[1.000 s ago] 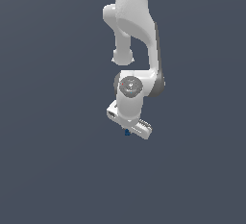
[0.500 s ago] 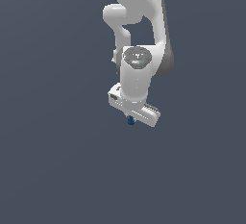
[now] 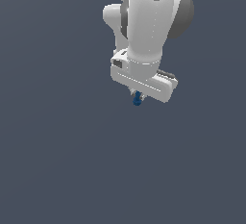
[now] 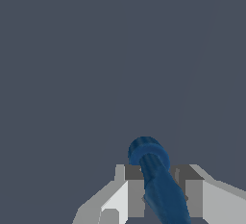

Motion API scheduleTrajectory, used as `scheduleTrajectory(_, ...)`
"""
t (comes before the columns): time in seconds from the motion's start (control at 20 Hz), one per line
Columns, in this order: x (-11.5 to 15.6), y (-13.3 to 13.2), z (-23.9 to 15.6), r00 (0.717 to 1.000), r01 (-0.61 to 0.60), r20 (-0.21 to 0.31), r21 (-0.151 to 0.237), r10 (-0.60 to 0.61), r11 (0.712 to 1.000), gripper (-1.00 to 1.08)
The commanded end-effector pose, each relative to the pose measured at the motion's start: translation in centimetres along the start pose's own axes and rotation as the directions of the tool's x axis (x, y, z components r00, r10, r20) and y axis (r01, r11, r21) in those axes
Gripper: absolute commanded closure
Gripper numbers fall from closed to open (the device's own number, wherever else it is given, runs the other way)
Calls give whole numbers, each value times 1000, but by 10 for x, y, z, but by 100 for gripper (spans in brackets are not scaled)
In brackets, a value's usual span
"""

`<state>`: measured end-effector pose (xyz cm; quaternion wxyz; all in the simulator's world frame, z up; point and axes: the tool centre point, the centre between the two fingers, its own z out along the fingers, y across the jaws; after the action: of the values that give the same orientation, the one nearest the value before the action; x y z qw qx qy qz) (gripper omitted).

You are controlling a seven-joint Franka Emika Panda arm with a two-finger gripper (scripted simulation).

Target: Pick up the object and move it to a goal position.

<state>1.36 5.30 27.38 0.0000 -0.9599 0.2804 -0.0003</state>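
Arm swung toward exterior view's right since earlier frame, hand (image 3: 138, 94) clamped on blue object (image 3: 137, 99), object's knobbed end protruding past fingers (image 4: 136, 189).

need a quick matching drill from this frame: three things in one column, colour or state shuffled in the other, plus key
Things:
1. object
2. gripper
3. arm link above the gripper

Colour or state:
A. white, fills the upper part of the exterior view
B. dark blue, elongated, with a rounded end
C. shut on the item, fingers on either side

Pairs: 1-B, 2-C, 3-A
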Motion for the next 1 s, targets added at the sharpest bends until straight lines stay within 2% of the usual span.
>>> scheduleTrajectory(0.0,-6,-1,-30,1000,0,0,-1,0,1000,108)
scheduleTrajectory(0.45,-21,-7,-112,1000,0,0,-1,0,1000,108)
scheduleTrajectory(0.95,-25,-11,-145,1000,1,1,0,-1,1000,108)
